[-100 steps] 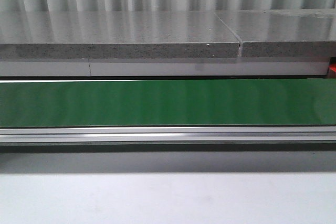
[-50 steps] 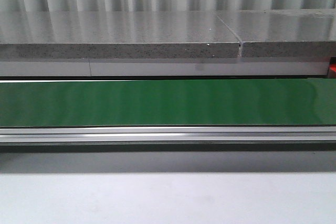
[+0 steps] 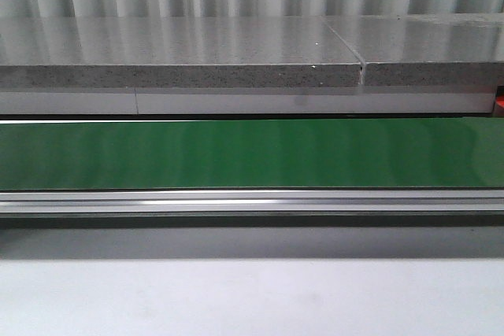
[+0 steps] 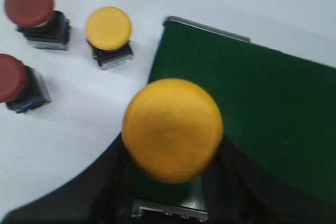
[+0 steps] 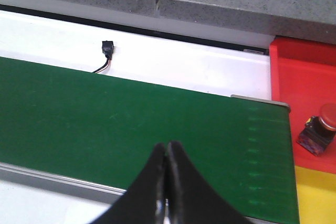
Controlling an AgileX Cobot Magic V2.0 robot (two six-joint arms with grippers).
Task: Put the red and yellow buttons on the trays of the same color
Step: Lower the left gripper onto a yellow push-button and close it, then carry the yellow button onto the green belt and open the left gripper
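left tool (image 4: 170, 182) w/ broad matte black curved fingers, right tool (image 5: 166, 182) black, smooth tapered fingers, thin tips

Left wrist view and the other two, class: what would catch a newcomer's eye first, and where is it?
A big yellow button fills the left gripper, held over the green conveyor belt end. Beside the belt, two red buttons and a small yellow button stand on the white table. The right wrist view shows a red tray holding one red button.
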